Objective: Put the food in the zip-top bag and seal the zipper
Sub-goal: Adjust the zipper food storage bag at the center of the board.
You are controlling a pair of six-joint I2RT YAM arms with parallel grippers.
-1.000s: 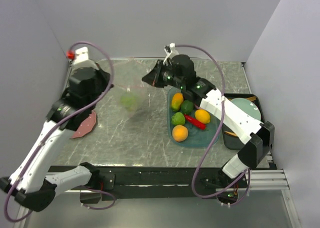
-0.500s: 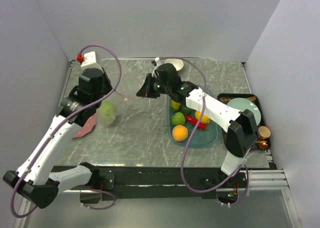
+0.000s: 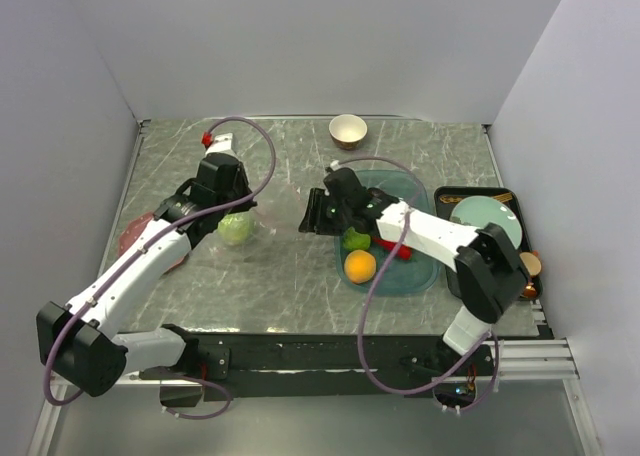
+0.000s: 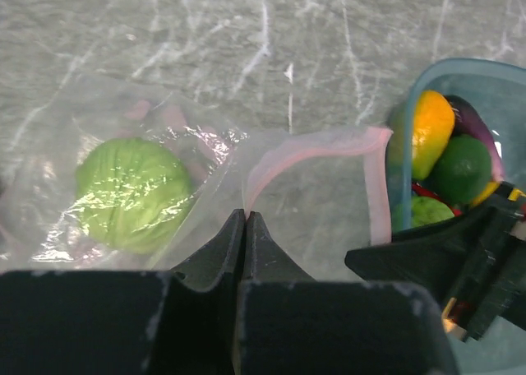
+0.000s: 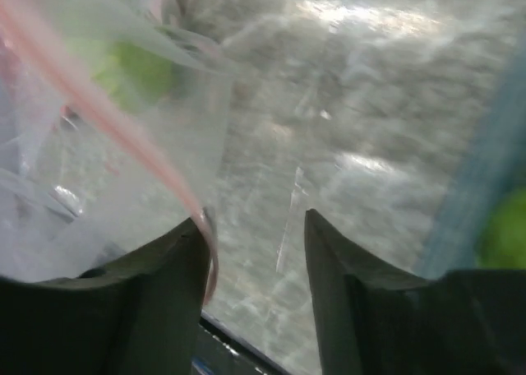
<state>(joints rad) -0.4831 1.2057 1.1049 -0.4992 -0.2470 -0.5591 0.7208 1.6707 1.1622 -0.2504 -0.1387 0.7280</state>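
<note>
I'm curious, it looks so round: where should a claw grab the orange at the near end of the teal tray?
Probably across its widest middle, straight down: the orange sits uncovered at the near end of the tray; a lime crowds its far side, so pinch its left and right.

- A robot lab's test cell is showing here: plain grey partition walls [image 3: 300, 36] are closing in a marble-patterned desk [image 3: 290, 276] on three sides.
- Two white-and-black robot arms, the left arm [image 3: 140, 271] and the right arm [image 3: 430, 231], are sitting bolted at the desk's near edge, with purple cables [image 3: 272, 166] looping off them.
- An aluminium rail [image 3: 540, 354] is running along the front.
- Plastic toy food [image 3: 360, 266] is lying in a teal tray [image 3: 418, 273].
</note>
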